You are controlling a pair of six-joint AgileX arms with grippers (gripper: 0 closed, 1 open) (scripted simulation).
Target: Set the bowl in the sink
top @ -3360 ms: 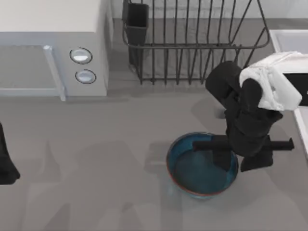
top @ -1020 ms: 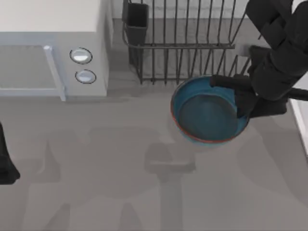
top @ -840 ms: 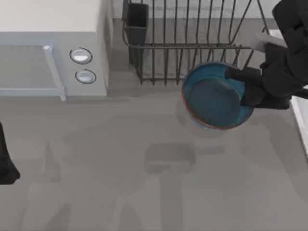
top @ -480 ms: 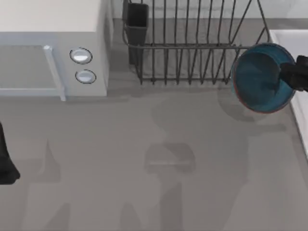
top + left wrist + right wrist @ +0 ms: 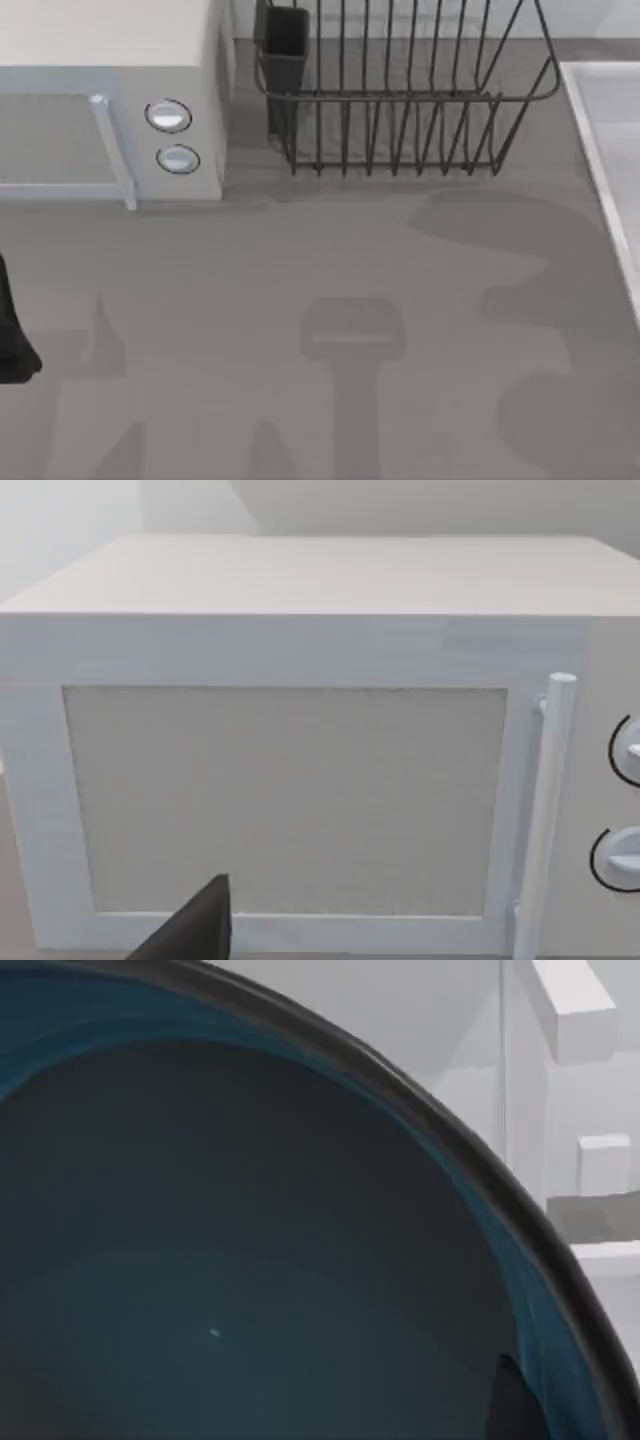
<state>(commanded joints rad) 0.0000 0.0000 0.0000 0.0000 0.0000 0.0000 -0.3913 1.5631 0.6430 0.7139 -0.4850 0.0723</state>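
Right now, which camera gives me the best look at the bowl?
The right wrist view: the bowl sits close to that camera, its dark blue inside and curved rim plain. The top view has the sink rim at the table's right edge and the dish rack; the left wrist view faces the microwave.

The blue bowl (image 5: 250, 1260) looms close; the pale sink (image 5: 605, 130) lies at the table's right edge.

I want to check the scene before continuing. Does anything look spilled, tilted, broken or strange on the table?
Nothing stands out. The dish rack stands upright beside the microwave, whose door is closed, and no spill marks the table. The bowl looks whole, seen close in the right wrist view.
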